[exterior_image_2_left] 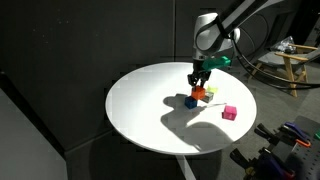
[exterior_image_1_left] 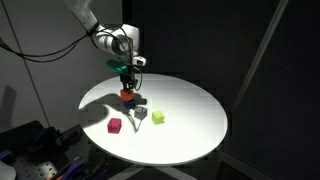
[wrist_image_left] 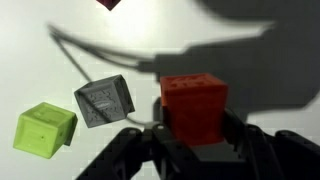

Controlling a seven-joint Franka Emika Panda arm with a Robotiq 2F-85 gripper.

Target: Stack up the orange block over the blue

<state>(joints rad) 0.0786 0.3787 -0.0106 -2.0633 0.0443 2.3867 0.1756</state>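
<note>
Gripper (wrist_image_left: 197, 138) jaws pinch orange block (wrist_image_left: 195, 100): plain red-orange cube, seemingly just above blue (exterior_image_2_left: 190, 101); grey cube (wrist_image_left: 104, 100) near.

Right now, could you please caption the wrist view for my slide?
Wrist view: gripper holds the orange block, grey cube and green cube lying to one side on the white table.

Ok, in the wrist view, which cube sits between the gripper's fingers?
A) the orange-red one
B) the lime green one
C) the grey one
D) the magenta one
A: the orange block sits between the fingers of the gripper, while the grey cube and the green cube lie off to one side.
</note>
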